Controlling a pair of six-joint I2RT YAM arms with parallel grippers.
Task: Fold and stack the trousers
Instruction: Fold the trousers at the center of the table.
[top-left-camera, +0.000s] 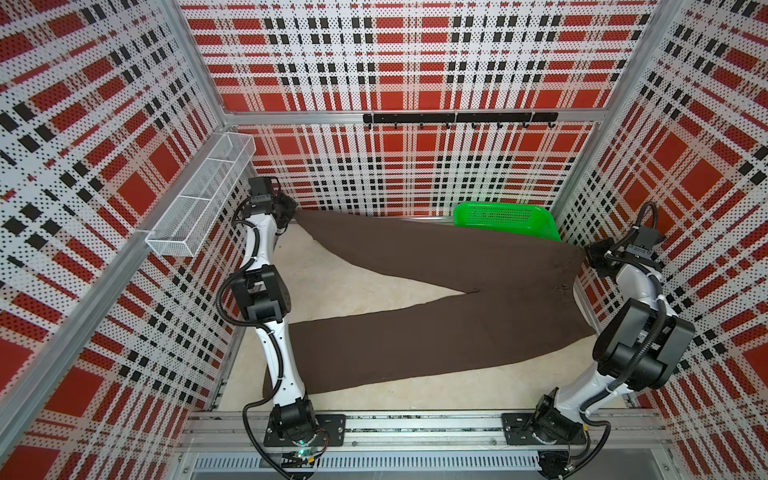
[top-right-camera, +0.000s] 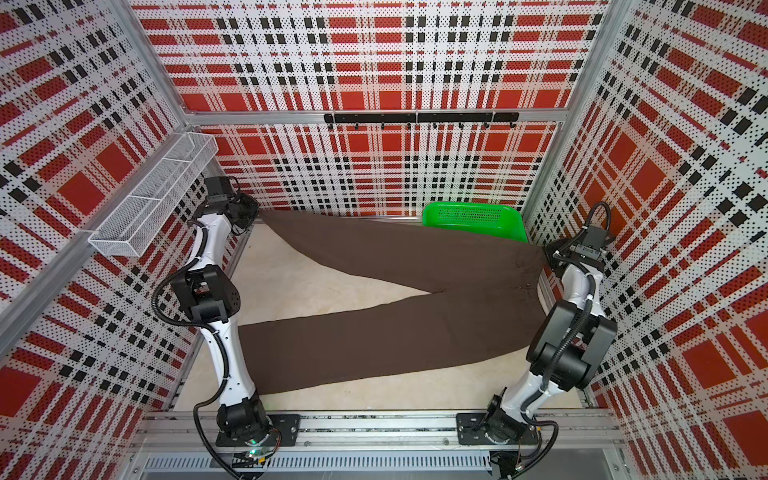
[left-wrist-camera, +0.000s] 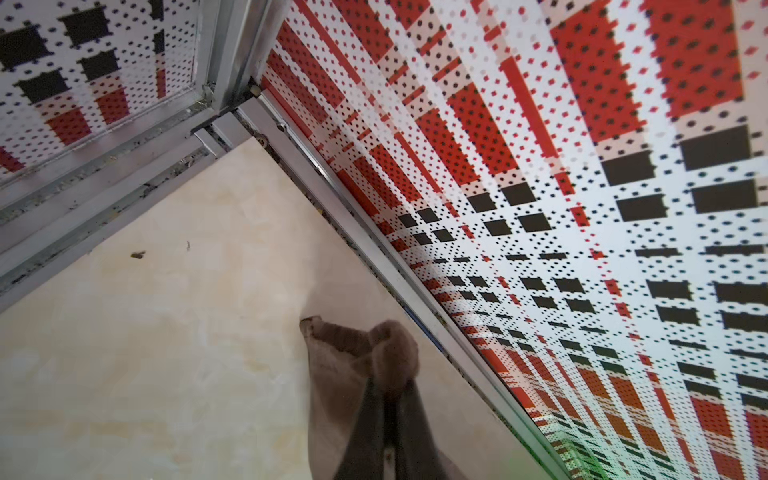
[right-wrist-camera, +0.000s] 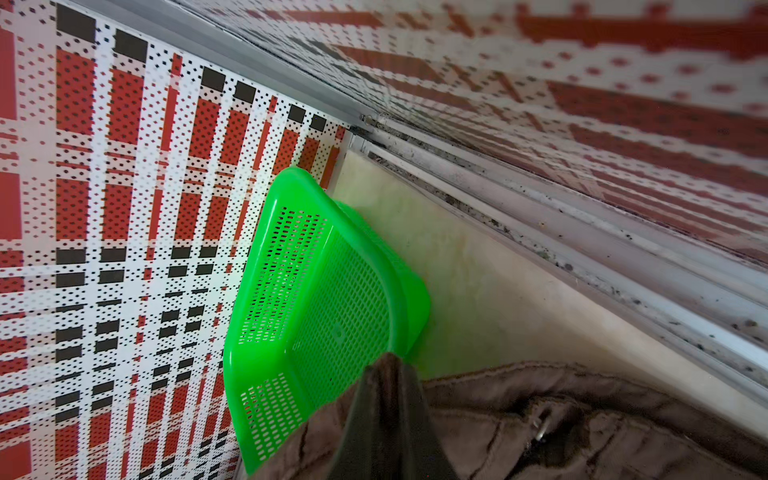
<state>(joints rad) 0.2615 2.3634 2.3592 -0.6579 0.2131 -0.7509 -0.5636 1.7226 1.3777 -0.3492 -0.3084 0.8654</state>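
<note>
"While both arms stretch out to the sides, where are the trousers (top-left-camera: 436, 332)?"

"Spread nearly the full width of the table (top-left-camera: 345, 286). The left claw (top-left-camera: 293, 212) is pressed together on the far leg's hem at the back left corner. The right claw (top-left-camera: 588, 251) pinches the waistband by the right edge, just in front of the green basket (top-left-camera: 505, 218)."

"And the near leg?"

"Flat on the table, its hem passing under the left arm at the left edge."

"Any room to move?"

"A bare wedge between the two legs, and a bare strip along the front edge. The far leg runs close along the back wall, and the basket stands tilted against that wall."
</note>
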